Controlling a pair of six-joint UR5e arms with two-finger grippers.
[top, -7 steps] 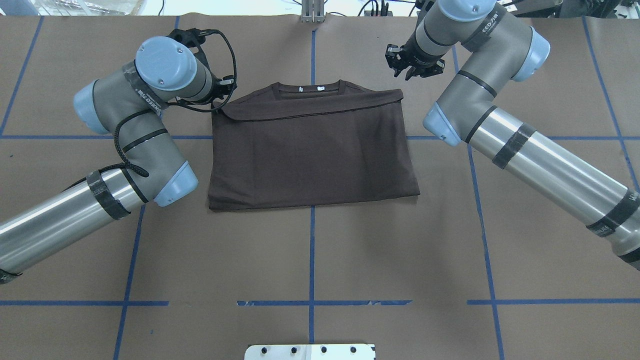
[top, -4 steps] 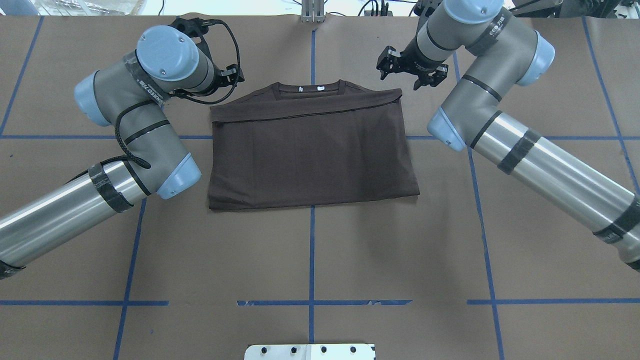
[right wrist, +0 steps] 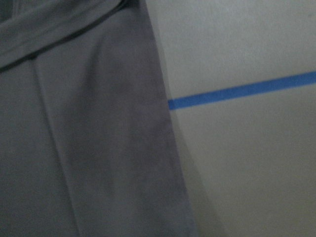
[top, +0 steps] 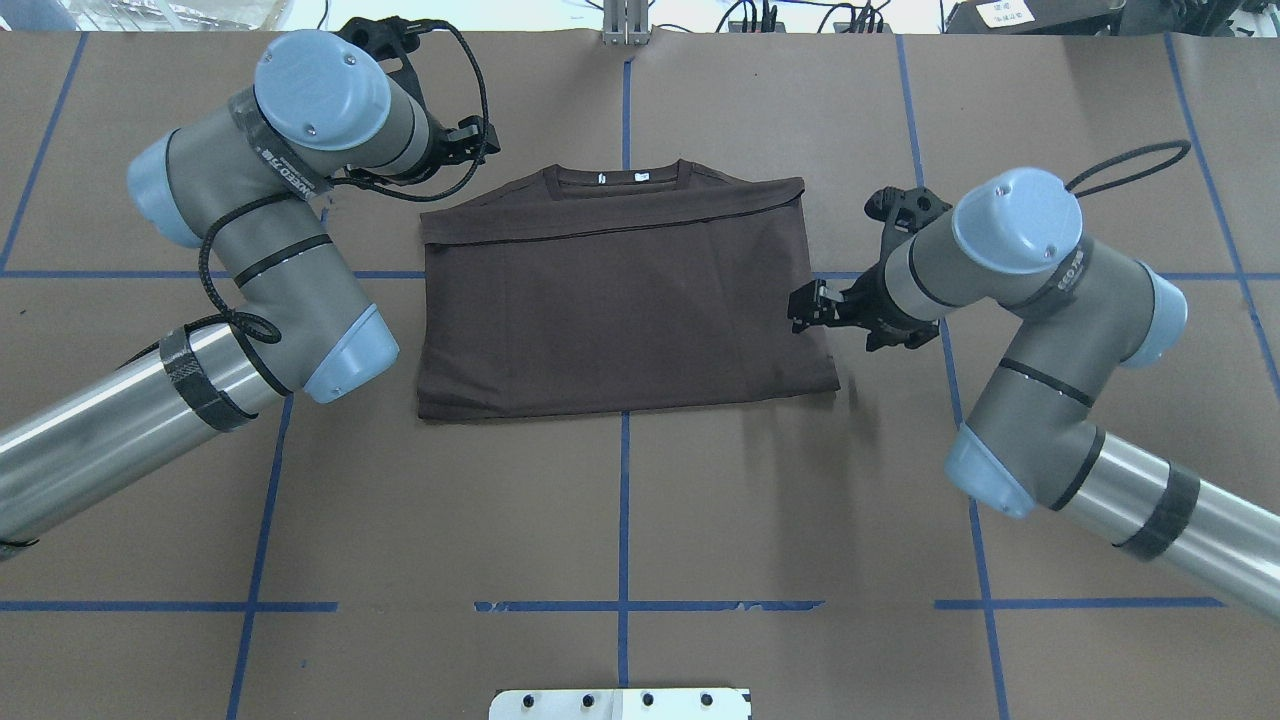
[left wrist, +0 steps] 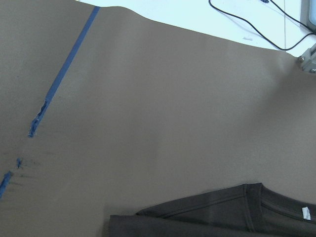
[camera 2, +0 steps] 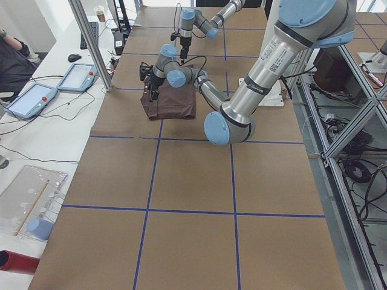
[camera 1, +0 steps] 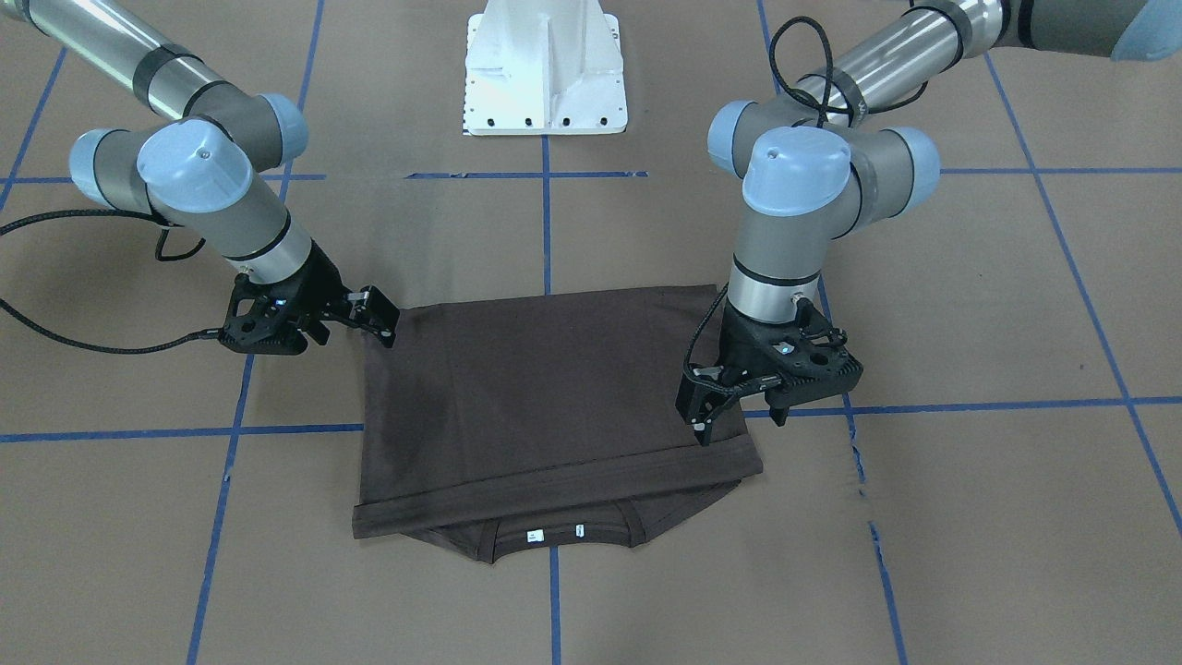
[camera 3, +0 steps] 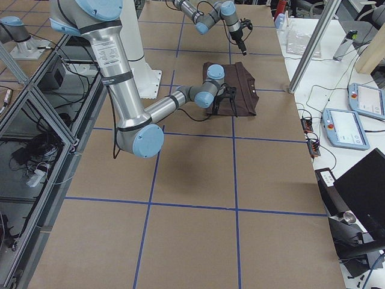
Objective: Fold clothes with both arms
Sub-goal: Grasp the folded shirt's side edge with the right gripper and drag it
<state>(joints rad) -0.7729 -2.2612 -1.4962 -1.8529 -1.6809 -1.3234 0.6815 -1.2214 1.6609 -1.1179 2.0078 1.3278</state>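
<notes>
The dark brown T-shirt (top: 620, 300) lies folded flat on the brown table, collar and white neck tags at the far edge; it also shows in the front view (camera 1: 545, 397). My left gripper (top: 478, 140) hovers just beyond the shirt's far left corner, open and empty; in the front view (camera 1: 739, 420) its fingers stand apart above the shirt's edge. My right gripper (top: 808, 310) is at the near end of the shirt's right edge, open and empty, pointing at the cloth (camera 1: 380, 316). The right wrist view shows that shirt edge (right wrist: 98, 138) close below.
The white pedestal base (camera 1: 545, 83) stands at the near table edge. Blue tape lines (top: 624, 520) cross the brown paper. A metal post (top: 625, 25) stands at the far edge. Desks with tablets (camera 2: 30, 99) lie beyond the table.
My right arm has swung from beyond the shirt's far right corner back toward me, to the near end of the shirt's right edge. My left gripper has drifted slightly farther away.
</notes>
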